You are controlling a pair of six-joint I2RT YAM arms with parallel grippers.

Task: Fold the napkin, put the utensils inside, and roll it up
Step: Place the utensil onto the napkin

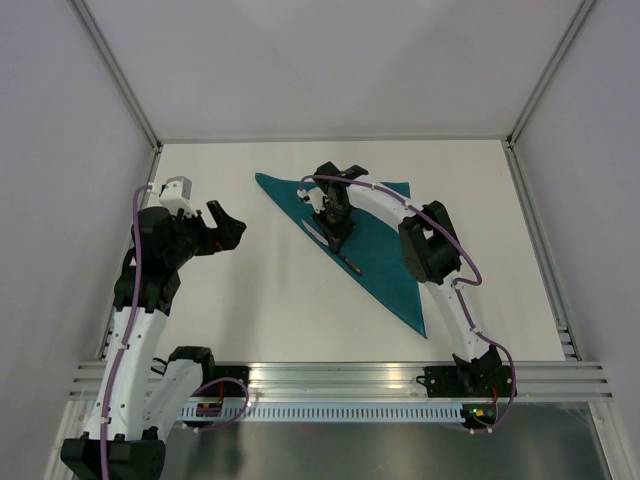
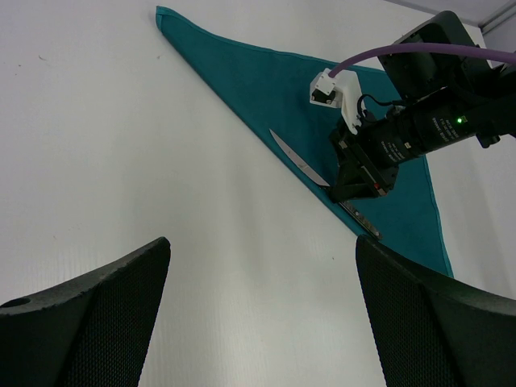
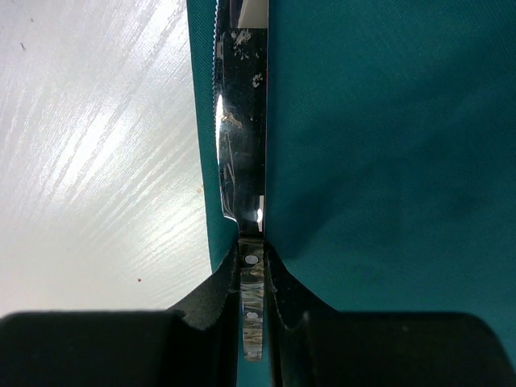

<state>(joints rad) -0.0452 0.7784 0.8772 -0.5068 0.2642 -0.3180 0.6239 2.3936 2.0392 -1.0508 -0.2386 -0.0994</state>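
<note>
Your right gripper clasps the knife at the long edge of the napkin (already folded triangular); releasing and rolling likely remain.

- The table is a flat white surface. Pale walls close it in on the left, far and right sides, and a slotted metal rail runs along its near edge.
- Seen close from the right wrist, the white top shows faint grain-like streaks and a few tiny dark specks.
- The napkin lies flat on the table, right of centre, folded into a teal triangle.
- Its long edge runs diagonally from a far-left corner to a near-right point, with the third corner at the far right.
- White tabletop shows all round the cloth.
</note>
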